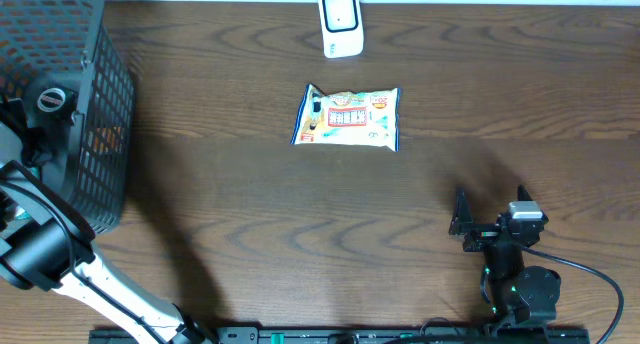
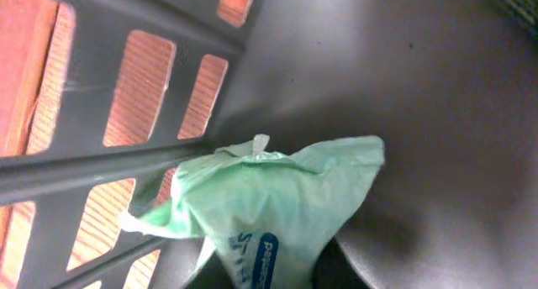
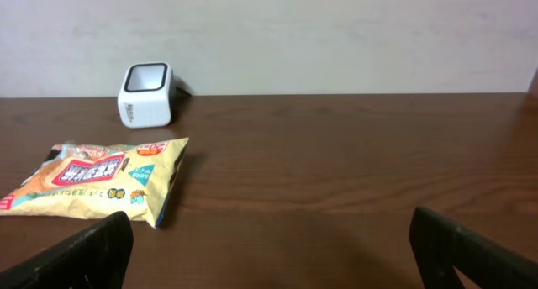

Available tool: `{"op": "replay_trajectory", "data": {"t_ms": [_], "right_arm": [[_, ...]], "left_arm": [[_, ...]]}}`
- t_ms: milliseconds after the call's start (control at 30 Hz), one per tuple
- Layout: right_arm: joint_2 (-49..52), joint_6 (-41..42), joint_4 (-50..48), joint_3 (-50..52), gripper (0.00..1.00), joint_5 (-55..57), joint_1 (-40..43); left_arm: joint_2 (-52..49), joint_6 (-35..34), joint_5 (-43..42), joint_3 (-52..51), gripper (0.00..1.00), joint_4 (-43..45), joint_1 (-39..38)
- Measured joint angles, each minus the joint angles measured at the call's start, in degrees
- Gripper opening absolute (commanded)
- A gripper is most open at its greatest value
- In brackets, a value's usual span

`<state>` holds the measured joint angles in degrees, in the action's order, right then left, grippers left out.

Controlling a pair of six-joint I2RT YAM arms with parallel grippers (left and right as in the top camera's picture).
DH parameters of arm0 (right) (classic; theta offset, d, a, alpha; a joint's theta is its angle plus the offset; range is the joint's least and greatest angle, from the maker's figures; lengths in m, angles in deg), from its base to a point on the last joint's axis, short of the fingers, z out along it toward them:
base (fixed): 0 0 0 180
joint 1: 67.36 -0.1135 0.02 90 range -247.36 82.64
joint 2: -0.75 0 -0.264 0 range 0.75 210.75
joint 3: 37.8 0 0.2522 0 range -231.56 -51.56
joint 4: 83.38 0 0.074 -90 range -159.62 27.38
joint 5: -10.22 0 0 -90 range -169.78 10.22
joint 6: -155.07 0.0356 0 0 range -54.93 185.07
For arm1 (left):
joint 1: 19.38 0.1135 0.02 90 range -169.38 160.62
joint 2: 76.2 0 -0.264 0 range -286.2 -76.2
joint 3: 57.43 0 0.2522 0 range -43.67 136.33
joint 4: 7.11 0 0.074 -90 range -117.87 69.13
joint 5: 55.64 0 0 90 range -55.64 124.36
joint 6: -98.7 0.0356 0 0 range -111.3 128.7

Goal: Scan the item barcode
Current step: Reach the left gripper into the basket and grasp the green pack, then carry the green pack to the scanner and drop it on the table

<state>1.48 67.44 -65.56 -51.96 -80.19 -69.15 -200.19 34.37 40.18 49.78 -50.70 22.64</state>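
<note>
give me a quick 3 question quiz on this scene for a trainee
1. True or false: the right gripper is open and empty.
2. Fill in: the yellow bag lies flat on the table, on the robot's side of the white ____.
3. Pick one: the green packet is
A. in the basket
B. in the right gripper
C. on the yellow bag

Key: 1 true; 2 scanner; 3 A
</note>
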Motion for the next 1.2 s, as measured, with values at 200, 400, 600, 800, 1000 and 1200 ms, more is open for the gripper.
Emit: {"op": "replay_trajectory", "data": {"t_ms": [200, 400, 600, 800, 1000, 1200], "right_arm": [[0.0, 0.0, 0.0, 0.0, 0.99, 0.0, 0.0], [0.0, 0.0, 0.0, 0.0, 0.99, 0.0, 0.0], [0.0, 0.0, 0.0, 0.0, 0.99, 0.0, 0.0], [0.0, 0.0, 0.0, 0.0, 0.99, 0.0, 0.0], [0.0, 0.0, 0.0, 0.0, 0.99, 0.0, 0.0], [0.0, 0.0, 0.0, 0.0, 0.99, 0.0, 0.0]], "left_arm": [[0.3, -4.4, -1.5, 0.0, 0.07, 0.3, 0.1], [5.4, -10.7, -8.8, -1.0, 0.07, 0.9, -1.3], [20.3, -15.5, -24.5, -1.1, 0.07, 4.9, -2.5], [31.7, -30.3, -45.2, -1.0, 0.07, 13.8, -2.5], [35.0, -42.8, -54.6, -1.0, 0.07, 17.2, -7.3], [34.4, -46.9, -56.8, -1.0, 0.07, 17.0, -18.5]]}}
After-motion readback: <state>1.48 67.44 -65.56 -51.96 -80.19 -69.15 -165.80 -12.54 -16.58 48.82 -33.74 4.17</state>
